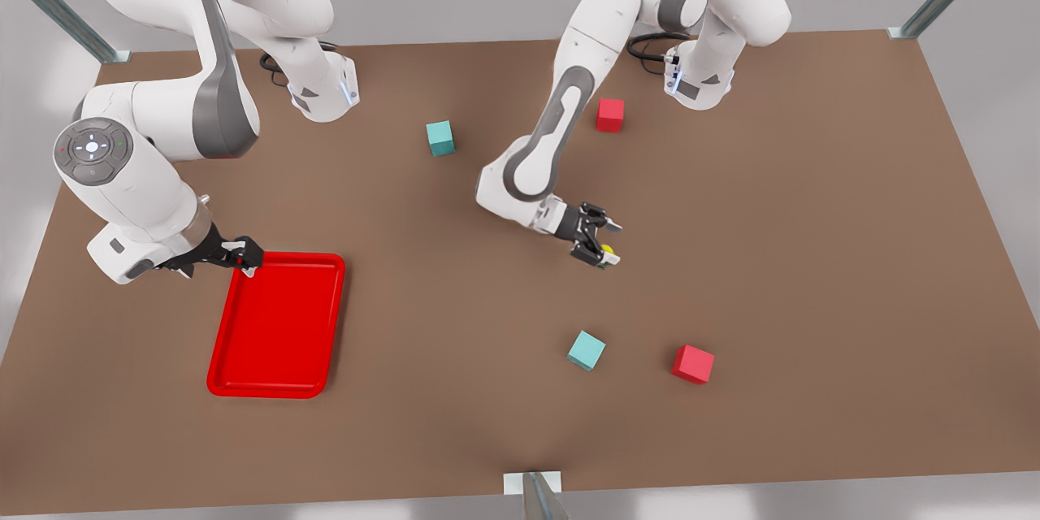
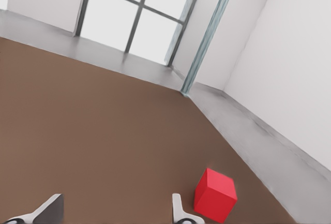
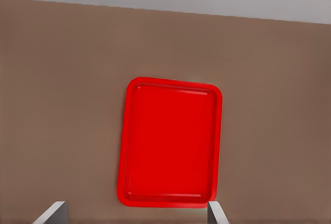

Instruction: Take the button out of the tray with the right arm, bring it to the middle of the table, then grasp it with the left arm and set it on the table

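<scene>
While the right pincer (image 1: 242,254) gapes beside the tray (image 1: 276,374), the left pincer (image 1: 600,240), tilted low mid-table, spreads around the button (image 1: 606,252).

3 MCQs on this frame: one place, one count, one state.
1. Where is the button?
A. in the tray
B. at the left gripper's tips, near the table's middle
C. beside the far red cube

2. How many cubes are on the table?
A. two
B. three
C. four

3. What state is the tray in?
A. empty
B. holding the button
C. flipped over

Answers:
1 B: the button sits at the left gripper.
2 C: two teal cubes and two red cubes.
3 A: the tray has a bare floor; the right gripper, open, is at its far corner.
</scene>
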